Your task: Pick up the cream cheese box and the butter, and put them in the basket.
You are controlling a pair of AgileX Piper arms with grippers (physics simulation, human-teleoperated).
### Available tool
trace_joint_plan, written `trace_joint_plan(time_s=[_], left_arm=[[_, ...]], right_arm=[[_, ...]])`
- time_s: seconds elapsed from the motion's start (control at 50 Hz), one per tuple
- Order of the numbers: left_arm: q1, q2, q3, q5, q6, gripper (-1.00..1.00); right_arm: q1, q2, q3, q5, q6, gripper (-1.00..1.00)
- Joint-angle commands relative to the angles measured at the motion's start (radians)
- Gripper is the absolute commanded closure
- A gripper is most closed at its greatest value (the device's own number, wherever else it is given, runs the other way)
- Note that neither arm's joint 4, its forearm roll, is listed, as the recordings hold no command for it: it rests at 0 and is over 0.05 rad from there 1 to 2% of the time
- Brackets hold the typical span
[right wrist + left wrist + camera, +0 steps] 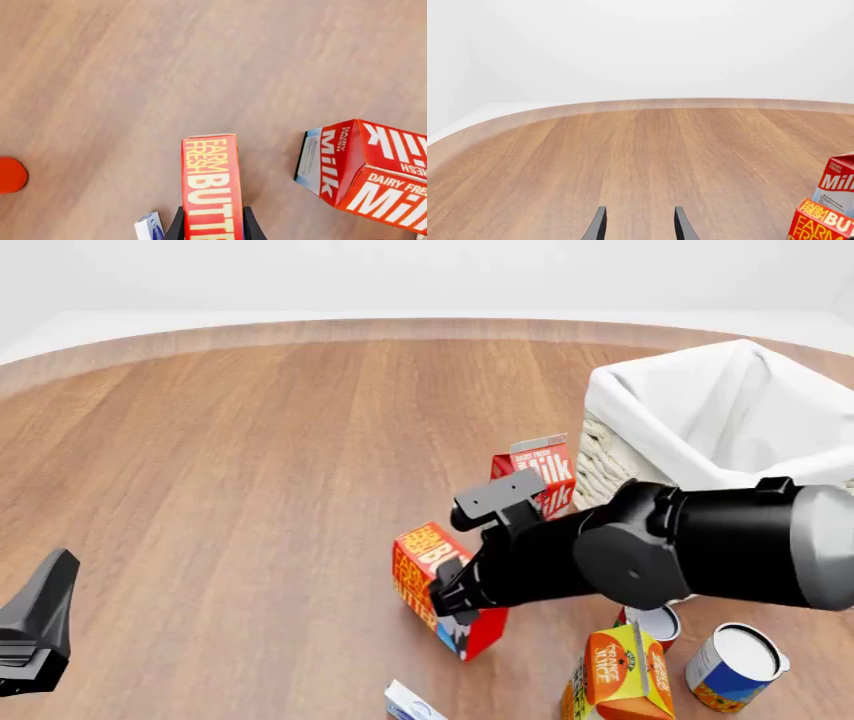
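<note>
In the front view the right arm's dark bulk covers much of the butter (424,565), leaving only its left part and lower corner showing, and hides most of the right gripper (212,225). The right wrist view shows that gripper only by the two dark finger bases at the frame's edge, one on each side of the butter box and against its sides: it is clamped on the butter. Whether the box rests on the tabletop (240,460) or is lifted off it cannot be told. The box's long axis runs straight along the fingers and away from the wrist, its lettered face toward the camera; in the front view it sits tilted, long side slanting down toward the near edge of the tabletop.

The cream cheese box (411,703) is cut off by the near edge of the front view, so only a white-and-blue corner shows, just toward the near edge from the butter; its heading is unclear. A sliver of it appears beside the fingers in the right wrist view.

The basket (627,405) stands toward the far right of the tabletop, cropped by the frame and partly behind the arm. The milk carton (541,472) stands between basket and butter. An orange juice carton (617,672) and a blue-and-white can (731,668) sit near the near right edge.

The left gripper (639,225) shows two parted finger tips over bare wood, holding nothing.
</note>
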Motion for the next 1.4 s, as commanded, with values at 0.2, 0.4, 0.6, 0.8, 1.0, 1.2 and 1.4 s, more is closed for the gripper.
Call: trace_joint_plan(time_s=[0.2,0.4,0.6,0.8,1.0,1.2,1.4], left_arm=[[0.0,0.0,0.0,0.0,0.0,-1.0],[0.0,0.0,0.0,0.0,0.0,-1.0],[0.0,0.0,0.0,0.0,0.0,-1.0],[0.0,0.0,0.0,0.0,0.0,-1.0],[0.0,0.0,0.0,0.0,0.0,-1.0],[0.0,0.0,0.0,0.0,0.0,-1.0],[0.0,0.0,0.0,0.0,0.0,-1.0]], right_arm=[[0.068,-0.189,-0.136,0.191,-0.045,1.0],[0.069,-0.264,-0.2,0.283,-0.104,1.0],[0.026,-0.34,-0.303,0.392,-0.168,1.0],[-0.004,-0.389,-0.359,0.458,-0.229,1.0],[-0.05,-0.443,-0.417,0.524,-0.287,1.0],[-0.116,-0.499,-0.462,0.574,-0.345,1.0],[-0.242,-0.548,-0.553,0.642,-0.385,1.0]])
